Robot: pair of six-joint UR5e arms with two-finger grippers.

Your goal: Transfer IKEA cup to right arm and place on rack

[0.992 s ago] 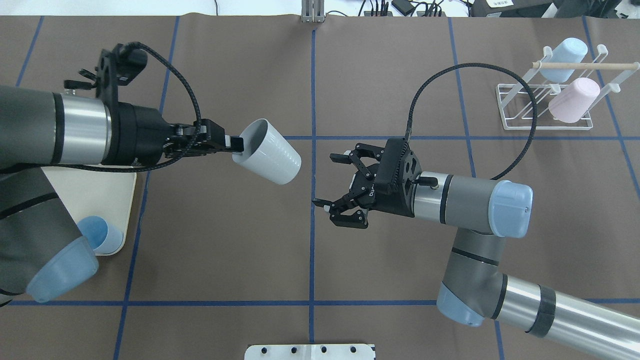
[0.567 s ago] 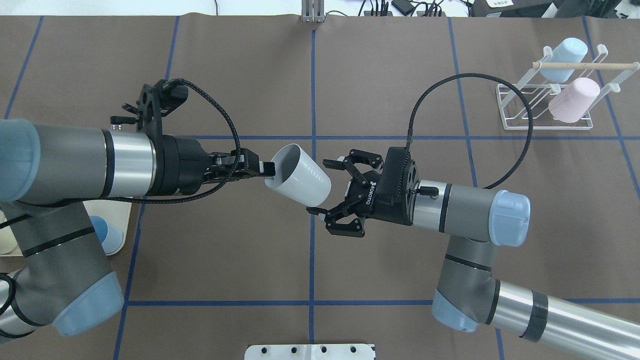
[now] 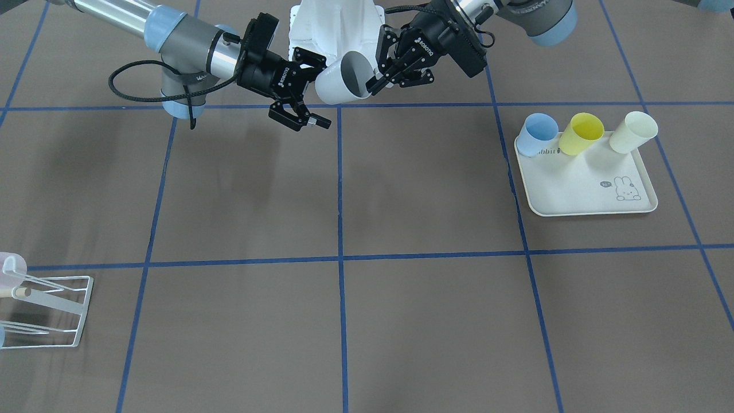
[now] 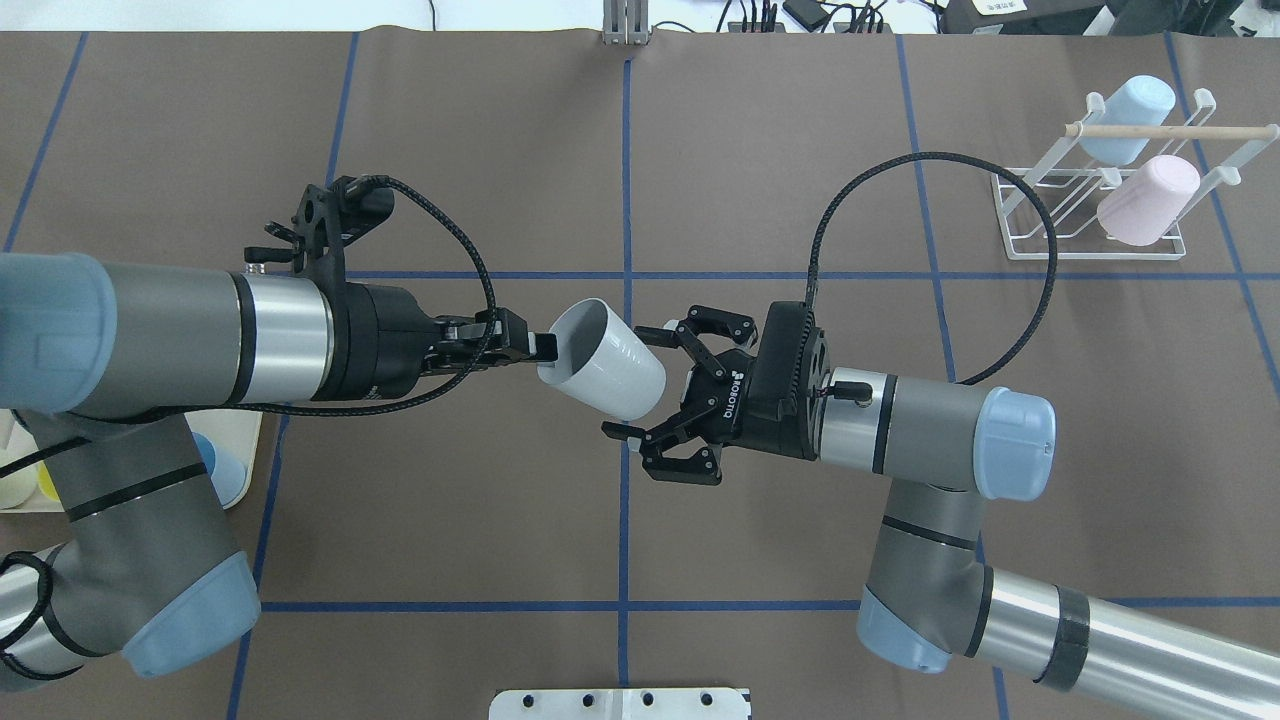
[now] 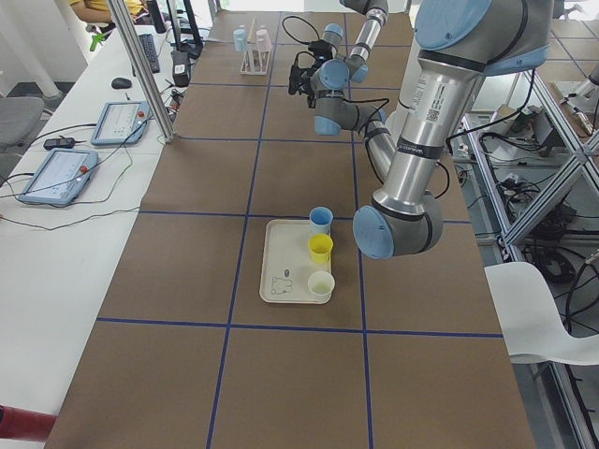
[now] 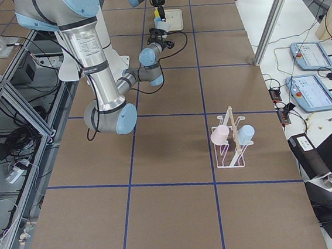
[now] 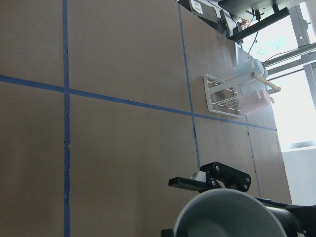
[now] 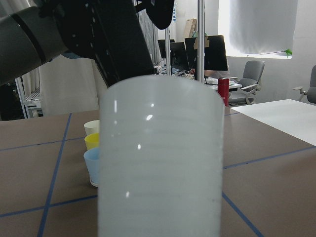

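A: Whereabouts of the white cup (image 4: 603, 360)?
B: Up in the air over the middle of the table (image 4: 450, 520). Tilted on its side, open mouth toward the left, closed end toward the right.
A: Held by what?
B: Pinched at the rim by the left gripper (image 4: 545, 347), drawn narrow, one finger inside the mouth and one outside.
A: And the right gripper (image 4: 633, 380)?
B: Spread wide, facing the cup's closed end. One finger just beside the far side of the cup, the other on the near side and clearly apart from it. Touching at the far finger or not: impossible to tell.
A: Location of the rack (image 4: 1150, 131)?
B: Far right on the table, well apart from both grippers. Loaded with a pale-blue cup (image 4: 1128, 118) and a pink cup (image 4: 1150, 200), both slanted over the prongs, bottoms outward.
A: Anything on the left side?
B: A cream tray (image 3: 579, 195) with a rabbit drawing, lying near the left arm's base. Standing in a row along one edge: a blue cup (image 3: 539, 133), a yellow cup (image 3: 580, 133), a cream cup (image 3: 633, 132).
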